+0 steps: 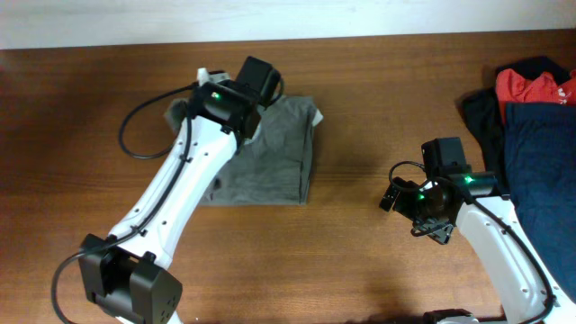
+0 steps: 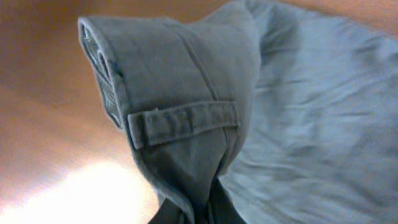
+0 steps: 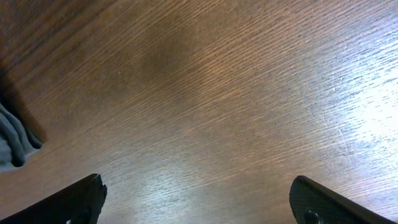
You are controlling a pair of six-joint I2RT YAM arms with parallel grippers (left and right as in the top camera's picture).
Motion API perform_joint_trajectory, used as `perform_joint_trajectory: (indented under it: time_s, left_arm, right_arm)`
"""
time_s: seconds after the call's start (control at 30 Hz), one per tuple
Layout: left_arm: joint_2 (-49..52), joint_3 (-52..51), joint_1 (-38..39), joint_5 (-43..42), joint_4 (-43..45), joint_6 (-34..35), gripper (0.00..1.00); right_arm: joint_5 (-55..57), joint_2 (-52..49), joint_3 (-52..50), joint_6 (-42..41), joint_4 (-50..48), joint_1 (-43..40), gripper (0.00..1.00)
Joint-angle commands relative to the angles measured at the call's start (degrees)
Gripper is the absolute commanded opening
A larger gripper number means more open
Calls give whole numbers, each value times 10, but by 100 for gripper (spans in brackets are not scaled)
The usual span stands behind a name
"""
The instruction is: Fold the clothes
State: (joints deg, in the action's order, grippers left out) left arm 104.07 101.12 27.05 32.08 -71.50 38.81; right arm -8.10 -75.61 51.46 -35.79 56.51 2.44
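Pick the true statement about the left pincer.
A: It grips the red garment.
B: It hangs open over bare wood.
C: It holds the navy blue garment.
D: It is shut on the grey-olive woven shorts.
D: the left wrist view shows the left pincer pinched on a raised fold of the grey-olive woven shorts, with a belt loop showing, above the brown wooden table.
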Motion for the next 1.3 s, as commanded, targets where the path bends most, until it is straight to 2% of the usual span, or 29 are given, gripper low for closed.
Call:
perform_joint_trajectory:
  time_s: [0.0, 0.1, 0.57, 0.8, 0.87, 0.93, 1.0, 1.13, 1.27]
  left_arm:
    - [-1, 12, 14, -35, 51, 4, 1]
    - [16, 12, 20, -45, 89, 4, 14]
    - [122, 12, 69, -127, 162, 3, 16]
    - [134, 12, 112, -129, 191, 2, 18]
    - [134, 12, 121, -128, 195, 2, 26]
    - [134, 12, 125, -129, 196, 2, 39]
    - [134, 12, 125, -129, 200, -2, 68]
    - [133, 24, 125, -129, 201, -80, 81]
    - [121, 85, 121, -116, 152, -111, 93]
  right_arm:
    - [-3, 0, -2, -3, 0, -2, 99]
    - [-3, 0, -2, -3, 0, -2, 99]
    - [-3, 0, -2, -3, 0, -2, 99]
    - [-3, 0, -2, -3, 0, -2, 99]
    - [-3, 0, -2, -3, 0, -2, 99]
    - [-3, 0, -2, -3, 0, -2, 99]
    - [-3, 0, -2, -3, 0, -2, 99]
    - [-3, 0, -2, -3, 0, -2, 99]
    - [-3, 0, -2, -3, 0, -2, 99]
